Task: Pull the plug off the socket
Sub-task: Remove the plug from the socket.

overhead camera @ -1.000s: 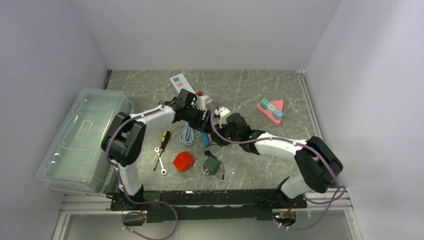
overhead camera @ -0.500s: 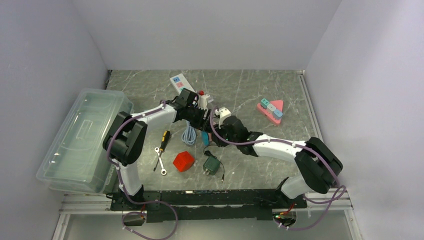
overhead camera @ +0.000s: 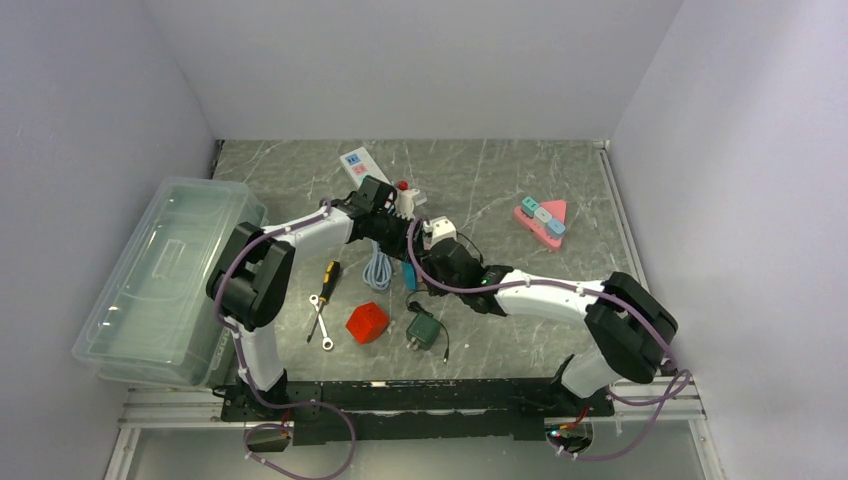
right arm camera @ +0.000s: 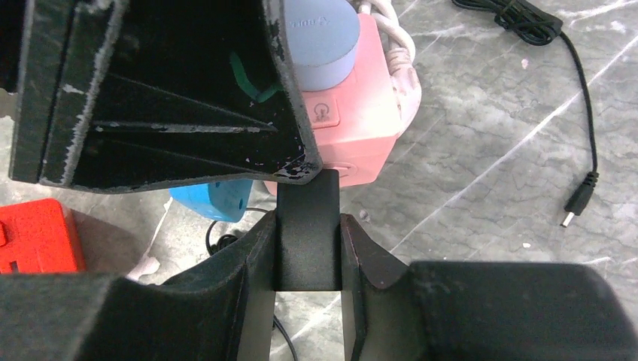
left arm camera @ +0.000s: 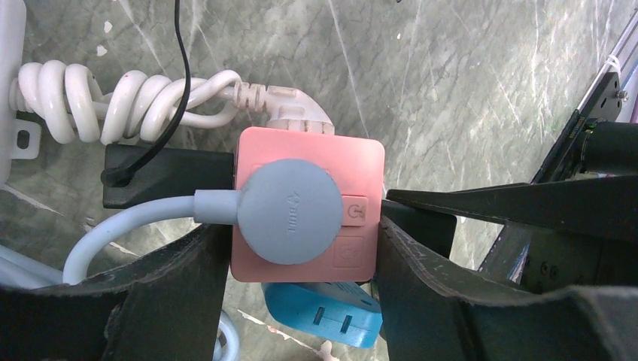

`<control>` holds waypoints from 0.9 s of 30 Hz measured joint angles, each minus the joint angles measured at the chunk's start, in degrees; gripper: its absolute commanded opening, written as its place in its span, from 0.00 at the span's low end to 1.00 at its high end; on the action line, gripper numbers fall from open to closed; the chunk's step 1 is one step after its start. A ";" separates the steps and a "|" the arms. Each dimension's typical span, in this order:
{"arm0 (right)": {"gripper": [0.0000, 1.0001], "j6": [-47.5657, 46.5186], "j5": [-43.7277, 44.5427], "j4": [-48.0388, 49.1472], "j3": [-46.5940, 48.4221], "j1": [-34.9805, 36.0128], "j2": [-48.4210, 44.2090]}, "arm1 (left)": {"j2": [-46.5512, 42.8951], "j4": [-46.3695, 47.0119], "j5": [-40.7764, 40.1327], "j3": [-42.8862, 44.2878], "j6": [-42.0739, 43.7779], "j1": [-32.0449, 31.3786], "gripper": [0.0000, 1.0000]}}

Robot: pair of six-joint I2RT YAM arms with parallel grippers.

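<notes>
Grey marble table (overhead camera: 520, 180). Left gripper (left arm camera: 301, 248) half-wide, clamping pink plastic cube socket (left arm camera: 361, 165) by two sides, mid-table. Right gripper (right arm camera: 306, 226) narrow, pinching black rectangular block (right arm camera: 305, 244) jutting from socket's side. Grey round plug (left arm camera: 290, 210), pale cable, seated in socket's top face.

red cube (overhead camera: 367, 322): near-side of left end effector (overhead camera: 403, 240) | screwdriver (overhead camera: 328, 276), wrench (overhead camera: 319, 322): to its left | clear bin (overhead camera: 165, 280): far left | pink block toy (overhead camera: 541, 221): right, well apart
</notes>
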 measured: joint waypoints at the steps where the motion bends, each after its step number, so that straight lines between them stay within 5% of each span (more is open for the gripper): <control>1: 0.00 -0.04 -1.03 0.28 -0.31 -0.52 -0.22 | 0.00 0.02 -0.02 0.00 0.00 0.00 0.42; 13: 0.00 -2.29 -17.77 5.55 -4.81 -9.75 -2.91 | 0.00 1.18 -1.38 0.22 -0.48 -0.83 0.41; 27: 0.00 2.40 3.02 -2.71 0.42 0.92 -0.52 | 0.04 -0.13 -0.87 0.48 -0.04 -0.96 0.40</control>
